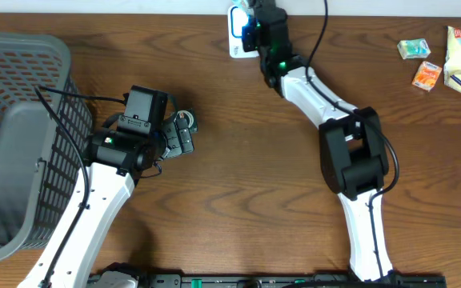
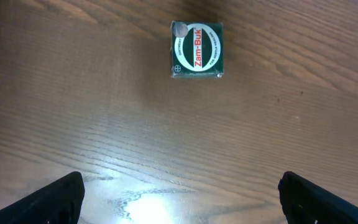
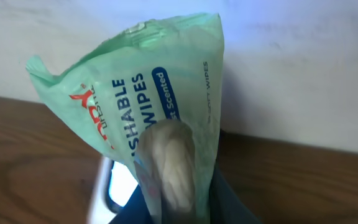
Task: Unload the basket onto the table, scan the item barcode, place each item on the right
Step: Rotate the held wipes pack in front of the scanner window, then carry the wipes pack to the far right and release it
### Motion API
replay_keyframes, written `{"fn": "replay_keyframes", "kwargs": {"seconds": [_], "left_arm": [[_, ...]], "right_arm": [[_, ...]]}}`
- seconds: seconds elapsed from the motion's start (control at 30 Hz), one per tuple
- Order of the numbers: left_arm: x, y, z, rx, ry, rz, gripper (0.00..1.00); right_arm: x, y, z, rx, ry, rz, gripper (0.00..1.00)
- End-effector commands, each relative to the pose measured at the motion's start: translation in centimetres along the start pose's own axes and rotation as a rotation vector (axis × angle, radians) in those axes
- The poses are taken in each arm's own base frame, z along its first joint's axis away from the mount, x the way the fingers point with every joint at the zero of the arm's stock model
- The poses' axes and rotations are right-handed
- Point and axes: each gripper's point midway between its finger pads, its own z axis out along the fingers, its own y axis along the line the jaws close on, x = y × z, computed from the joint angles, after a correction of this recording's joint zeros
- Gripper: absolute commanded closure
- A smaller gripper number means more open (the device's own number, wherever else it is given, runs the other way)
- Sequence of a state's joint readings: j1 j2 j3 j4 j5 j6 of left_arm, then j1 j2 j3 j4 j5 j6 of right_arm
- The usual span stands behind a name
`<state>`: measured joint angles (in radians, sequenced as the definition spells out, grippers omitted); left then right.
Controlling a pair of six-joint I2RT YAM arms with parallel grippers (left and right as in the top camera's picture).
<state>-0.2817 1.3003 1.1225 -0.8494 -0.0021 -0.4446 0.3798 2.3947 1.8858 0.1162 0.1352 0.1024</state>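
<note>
**Right claw gripping a wipes pack over the scanner**

Right claw (image 1: 256, 22) is gripping a pale green pack of flushable wipes (image 3: 135, 87). We are seeing it in the right wrist view, pinched at its lower end so that the plastic is bunching into a crumpled knot where the fingers (image 3: 232, 199) are closing on it. The rest of the pack is standing up out of the grip, its printed side facing the wrist camera. The pack is hanging directly above the white scanner (image 1: 235, 46), whose bright window is showing just beneath the pack's lower edge; we cannot tell whether the two are touching.

Left claw (image 2: 179, 193) is standing wide open, holding nothing, well apart from the scanner on the robot's left. It is hovering over bare wood, and a small green Zam-Buk box (image 2: 196, 50) is lying flat on the table ahead of its fingertips.

Farther from the scanner on that same side, a grey mesh basket (image 1: 22, 120) is sitting at the table's edge. On the scanner's opposite side, a few small snack packets (image 1: 426, 76) are lying well apart from it.
</note>
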Motion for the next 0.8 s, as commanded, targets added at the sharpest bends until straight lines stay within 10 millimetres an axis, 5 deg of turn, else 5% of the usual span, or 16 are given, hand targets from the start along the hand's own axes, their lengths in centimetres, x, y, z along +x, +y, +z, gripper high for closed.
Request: {"fn": "replay_keyframes", "kwargs": {"seconds": [0.0, 0.47, 0.6, 0.77], "left_arm": [[-0.4, -0.1, -0.4, 0.004, -0.012, -0.003, 0.02], [-0.4, -0.1, -0.4, 0.004, -0.012, -0.003, 0.02], [-0.4, -0.1, -0.4, 0.004, -0.012, -0.003, 0.02], [-0.4, -0.1, -0.4, 0.004, -0.012, -0.003, 0.02]], "right_arm": [[-0.3, 0.0, -0.1, -0.026, 0.01, 0.018, 0.92], [-8.9, 1.4, -4.0, -0.09, -0.098, 0.028, 0.98], [-7.7, 2.2, -3.7, -0.119, -0.062, 0.022, 0.98], [-3.6, 2.0, -1.9, -0.109, 0.031, 0.015, 0.99]]}}
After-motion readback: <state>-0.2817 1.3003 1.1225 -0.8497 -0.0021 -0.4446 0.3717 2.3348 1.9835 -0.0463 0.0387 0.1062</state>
